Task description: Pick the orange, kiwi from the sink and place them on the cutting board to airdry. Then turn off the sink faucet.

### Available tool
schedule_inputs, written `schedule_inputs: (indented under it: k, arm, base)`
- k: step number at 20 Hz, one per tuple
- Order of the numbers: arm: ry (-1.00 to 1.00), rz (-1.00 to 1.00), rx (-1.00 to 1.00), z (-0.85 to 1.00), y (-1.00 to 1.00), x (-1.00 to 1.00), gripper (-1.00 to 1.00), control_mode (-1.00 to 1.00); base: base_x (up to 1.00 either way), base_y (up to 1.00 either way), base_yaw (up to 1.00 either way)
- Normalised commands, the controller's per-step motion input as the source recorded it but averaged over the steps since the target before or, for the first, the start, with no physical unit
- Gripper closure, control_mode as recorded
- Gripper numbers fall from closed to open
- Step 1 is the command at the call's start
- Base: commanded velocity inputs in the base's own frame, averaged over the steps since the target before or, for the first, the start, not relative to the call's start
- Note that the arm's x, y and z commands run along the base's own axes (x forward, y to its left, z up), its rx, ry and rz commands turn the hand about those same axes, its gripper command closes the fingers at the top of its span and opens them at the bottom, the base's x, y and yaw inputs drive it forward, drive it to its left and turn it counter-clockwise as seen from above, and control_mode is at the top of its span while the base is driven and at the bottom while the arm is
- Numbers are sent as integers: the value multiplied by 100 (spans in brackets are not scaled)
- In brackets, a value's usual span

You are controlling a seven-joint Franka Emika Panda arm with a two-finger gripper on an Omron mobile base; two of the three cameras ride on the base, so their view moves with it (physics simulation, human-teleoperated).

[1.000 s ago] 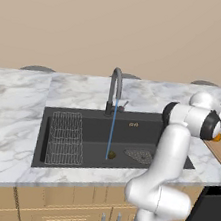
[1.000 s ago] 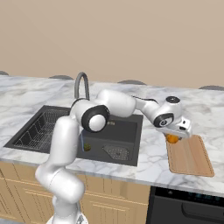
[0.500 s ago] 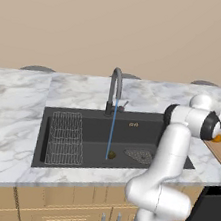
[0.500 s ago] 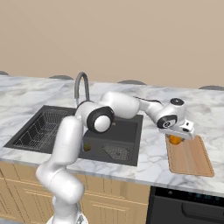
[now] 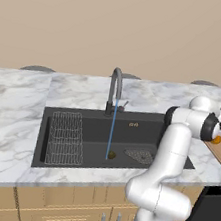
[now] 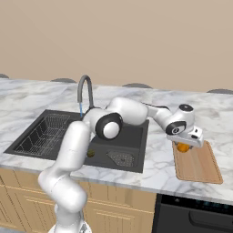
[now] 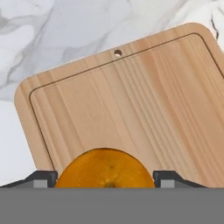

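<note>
Gripper (image 6: 184, 144) carried orange (image 7: 104, 168) over cutting board's (image 7: 131, 100) left side, seemingly airborne.

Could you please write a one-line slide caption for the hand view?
Orange between the gripper's fingers, poised over the wooden cutting board on the marble counter.

The board (image 7: 127, 100) lies flat on a white marble counter (image 7: 48, 35) and is light wood with a groove running just inside its rim and a small round hole near the middle of its far edge. It sits askew in the picture, its far edge climbing to the right. The orange (image 7: 104, 169) is at the board's left side, between the two dark fingertips (image 7: 41, 178) of the gripper (image 7: 104, 180), one tip close on each side of the fruit. Whether the tips touch the orange's skin is unclear.
</note>
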Motion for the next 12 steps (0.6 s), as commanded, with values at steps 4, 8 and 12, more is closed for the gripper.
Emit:
schedule_inputs:
  k: [4, 8, 12]
  arm:
    - [0, 0, 0, -19, 0, 6, -100, -100]
    - [0, 0, 1, -19, -6, 12, -100, -100]
    - [2, 0, 0, -8, -7, 5, -100, -100]
  base:
    - [0, 0, 0]
    - [0, 0, 0]
    - [0, 0, 0]
